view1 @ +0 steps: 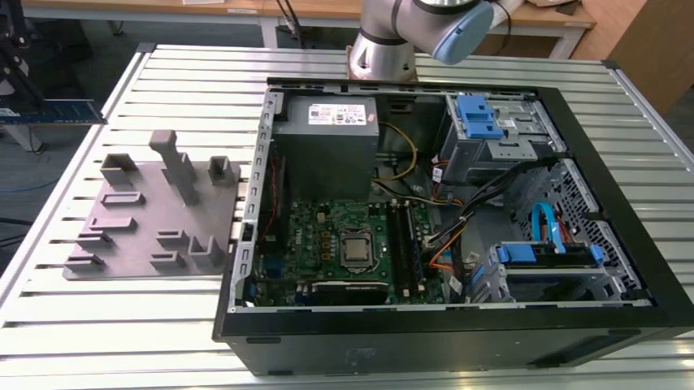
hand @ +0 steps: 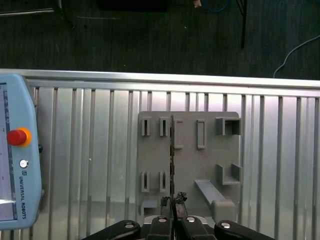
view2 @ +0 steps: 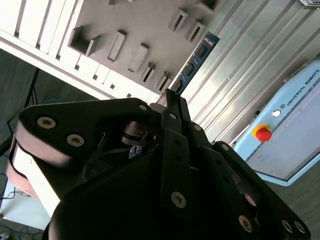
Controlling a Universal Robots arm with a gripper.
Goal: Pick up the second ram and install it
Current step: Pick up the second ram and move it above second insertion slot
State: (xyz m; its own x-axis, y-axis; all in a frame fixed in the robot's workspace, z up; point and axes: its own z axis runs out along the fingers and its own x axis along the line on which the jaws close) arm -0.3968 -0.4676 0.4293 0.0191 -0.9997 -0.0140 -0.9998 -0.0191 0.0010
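Pick step judged complete: tool (view2: pixel 169 97) clamped on second ram (view2: pixel 196 57), held above grey holder tray (view1: pixel 141 231), well apart from computer case (view1: pixel 412 349); install not yet done.

On my exterior view, a grey holder tray (view1: pixel 136 236) with upright blocks lies flat on the slatted metal table (view1: pixel 109 325), with an open black computer case (view1: pixel 434 345) just beside it towards the exterior view's right. Inside the case I see a green motherboard (view1: pixel 325 231) and a grey power supply (view1: pixel 323 158). In the first wrist view, a pale blue handheld controller (hand: pixel 17 175) with a red button (hand: pixel 16 136) lies apart from the tray.
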